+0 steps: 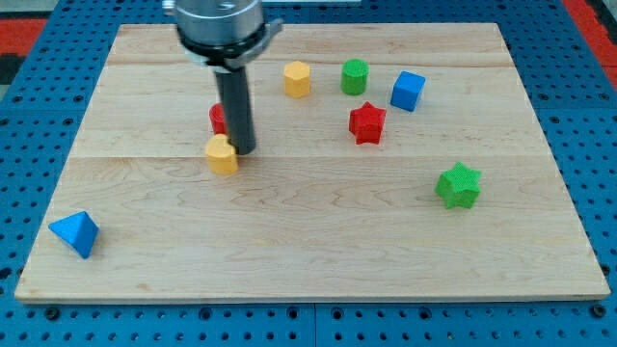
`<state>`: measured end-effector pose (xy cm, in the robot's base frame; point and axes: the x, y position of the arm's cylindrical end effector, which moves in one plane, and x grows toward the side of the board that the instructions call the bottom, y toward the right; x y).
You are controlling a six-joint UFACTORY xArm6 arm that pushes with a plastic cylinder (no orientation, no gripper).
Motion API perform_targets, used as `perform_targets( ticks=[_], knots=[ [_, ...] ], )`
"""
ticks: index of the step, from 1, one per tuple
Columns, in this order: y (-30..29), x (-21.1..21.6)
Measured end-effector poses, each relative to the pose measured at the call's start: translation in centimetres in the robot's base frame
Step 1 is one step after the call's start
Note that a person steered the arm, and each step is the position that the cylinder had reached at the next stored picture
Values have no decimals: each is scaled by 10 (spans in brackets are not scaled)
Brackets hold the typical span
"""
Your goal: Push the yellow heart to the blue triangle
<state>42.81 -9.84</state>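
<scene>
The yellow heart [222, 154] lies left of the board's middle. My tip [241, 150] rests right against its right side, touching it. The blue triangle [76, 233] sits near the board's bottom left corner, far down and to the left of the heart. A red block [218, 118] is partly hidden behind the rod, just above the heart; its shape cannot be made out.
A yellow hexagon [297, 78], a green cylinder [355, 76] and a blue cube [408, 91] stand along the top. A red star [366, 122] is below them. A green star [458, 185] lies at the right. The wooden board [308, 260] has blue pegboard around it.
</scene>
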Motion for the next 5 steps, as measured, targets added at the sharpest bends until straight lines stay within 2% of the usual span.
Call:
perform_targets(
  ticks=[2,3,5],
  knots=[
    [-67,8],
    [-66,28],
    [-49,33]
  ],
)
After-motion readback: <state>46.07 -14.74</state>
